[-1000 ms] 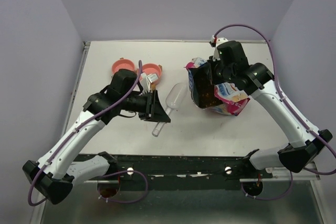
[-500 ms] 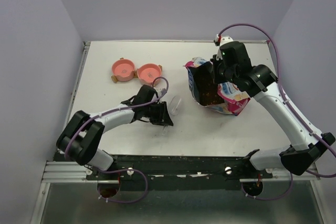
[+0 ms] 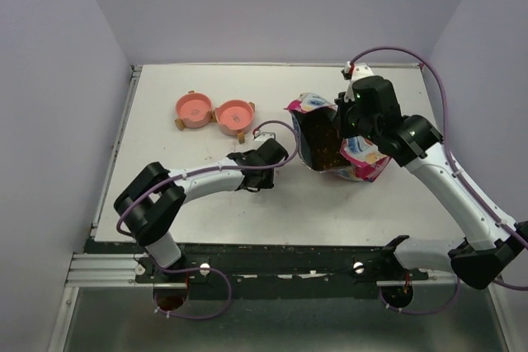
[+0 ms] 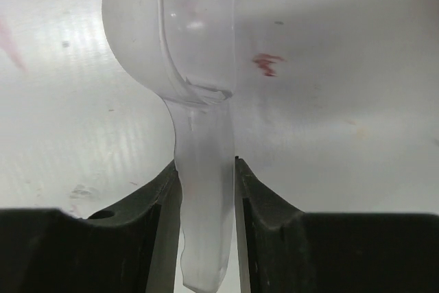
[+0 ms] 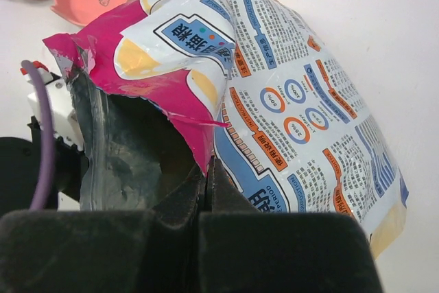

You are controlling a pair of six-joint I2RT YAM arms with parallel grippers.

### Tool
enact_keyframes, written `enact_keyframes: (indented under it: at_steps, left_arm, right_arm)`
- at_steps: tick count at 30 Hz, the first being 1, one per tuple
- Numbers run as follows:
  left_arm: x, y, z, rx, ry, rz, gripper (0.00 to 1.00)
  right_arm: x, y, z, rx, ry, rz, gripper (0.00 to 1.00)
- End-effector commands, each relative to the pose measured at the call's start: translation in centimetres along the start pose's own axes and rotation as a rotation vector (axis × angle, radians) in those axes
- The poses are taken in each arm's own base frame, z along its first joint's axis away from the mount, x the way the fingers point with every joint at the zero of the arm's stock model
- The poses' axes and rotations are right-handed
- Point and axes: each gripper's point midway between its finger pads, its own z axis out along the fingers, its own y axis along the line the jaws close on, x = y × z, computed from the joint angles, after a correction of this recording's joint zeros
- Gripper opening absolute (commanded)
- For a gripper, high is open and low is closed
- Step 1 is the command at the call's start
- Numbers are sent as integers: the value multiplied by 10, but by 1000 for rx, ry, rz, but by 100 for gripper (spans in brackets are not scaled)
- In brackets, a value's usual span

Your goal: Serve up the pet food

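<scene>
Two grips, left hand (image 4: 204, 173) scoop (image 4: 180, 29), right hand (image 5: 206, 173) bag (image 5: 295, 101)

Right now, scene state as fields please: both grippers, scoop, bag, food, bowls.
left gripper: shut on the clear scoop handle
clear scoop: empty, over the table, outside the bag
right gripper: shut on the bag's torn rim
bag: pink, on the table, mouth open toward the left arm
pet food: dark mass inside the bag
pink bowls: two, side by side, empty
</scene>
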Motion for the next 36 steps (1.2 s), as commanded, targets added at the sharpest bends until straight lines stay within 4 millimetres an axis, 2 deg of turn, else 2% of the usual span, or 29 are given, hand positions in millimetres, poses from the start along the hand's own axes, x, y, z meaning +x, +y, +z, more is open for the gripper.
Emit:
enact_keyframes:
  at_steps: [1,5,6,8,11,16,19,26,32,36]
  left_arm:
    - [12,55,15,-327,-12,2,11]
    - [17,54,30,-342,-3,15,17]
    - [16,50,32,-327,-21,10,22]
    - [19,46,35,-301,-36,3,46]
    - [24,41,39,-268,-51,2,57]
    - [32,41,37,-245,-110,0,61]
    - [38,46,39,-254,-144,2,61]
    - [39,42,44,-218,-312,-28,54]
    - [53,53,53,-269,-411,-22,52]
    - [64,55,61,-241,-456,-17,53]
  right_arm:
    - [5,-3,-6,-2,-38,19,1]
    - [2,-10,-11,19,-95,22,1]
    - [2,-10,-11,19,-103,23,1]
    - [2,-11,-11,19,-124,30,1]
    - [7,-10,-8,7,-132,34,1]
    - [23,-7,0,-14,-124,43,1]
    - [30,-10,2,-7,-126,36,1]
    - [24,-11,-8,-15,-165,44,1]
    - [22,-9,-10,-35,-182,39,1]
    - [22,-8,-11,-40,-187,33,1]
